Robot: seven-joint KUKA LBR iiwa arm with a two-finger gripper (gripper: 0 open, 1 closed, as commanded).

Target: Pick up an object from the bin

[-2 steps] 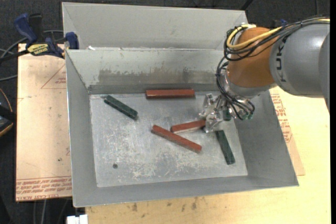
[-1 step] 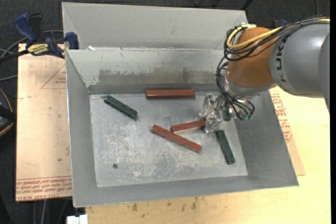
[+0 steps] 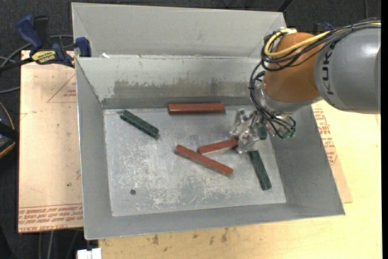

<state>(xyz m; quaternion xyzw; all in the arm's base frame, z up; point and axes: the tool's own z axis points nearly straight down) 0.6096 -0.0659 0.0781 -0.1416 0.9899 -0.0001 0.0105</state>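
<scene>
My gripper (image 3: pixel 244 141) hangs low in the right half of the bin, its fingertips at the right end of a short red-brown bar (image 3: pixel 217 147). That bar lies tilted, its left end over a longer red-brown bar (image 3: pixel 204 160) that runs diagonally across the bin's middle. A dark green bar (image 3: pixel 260 170) lies just below and right of the fingertips. Whether the fingers touch the short bar is not clear.
Another red-brown bar (image 3: pixel 196 108) lies along the back wall. A second dark green bar (image 3: pixel 139 124) rests at the back left. The arm's orange cover and cables sit above the gripper at the right wall.
</scene>
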